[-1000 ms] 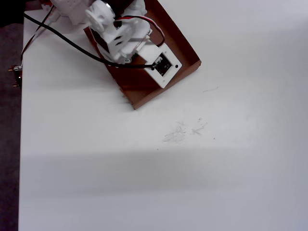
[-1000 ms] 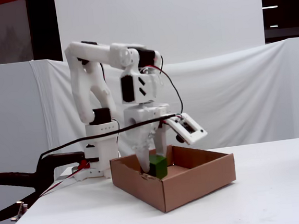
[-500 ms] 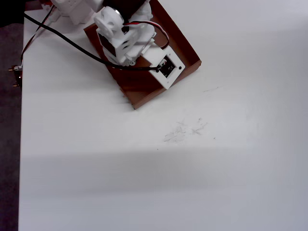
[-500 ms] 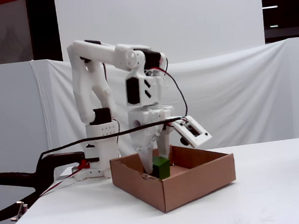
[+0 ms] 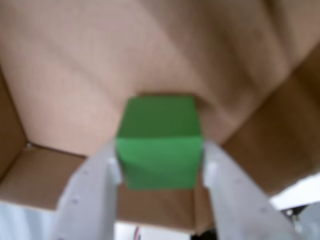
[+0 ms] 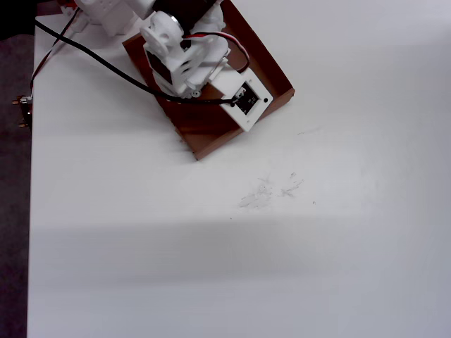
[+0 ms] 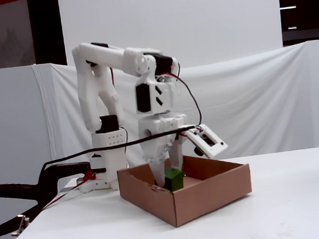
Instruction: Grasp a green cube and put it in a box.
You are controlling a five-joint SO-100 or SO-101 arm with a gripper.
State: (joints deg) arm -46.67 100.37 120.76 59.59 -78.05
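Sitting between the two pale fingers of the gripper in the wrist view, the green cube shows plain matte faces, a lighter top face and a slightly deeper green front face meeting at a crisp edge. Each finger presses against one side of the block, so the jaws are closed onto it at about the cube's own width. The fingers look like smooth white plastic, blurred at this close range.

Behind and below the cube spreads the flat cardboard floor of the box, dull brown and faintly creased, with low walls rising at the left and right of the wrist view. In the fixed view the cube is inside the box, low behind the front wall; whether it touches the floor cannot be told. The gripper points down into the tray.

From overhead the cube is hidden under the white arm, and much of the reddish-brown box shows around it on the white table. A black cable loops across the arm.
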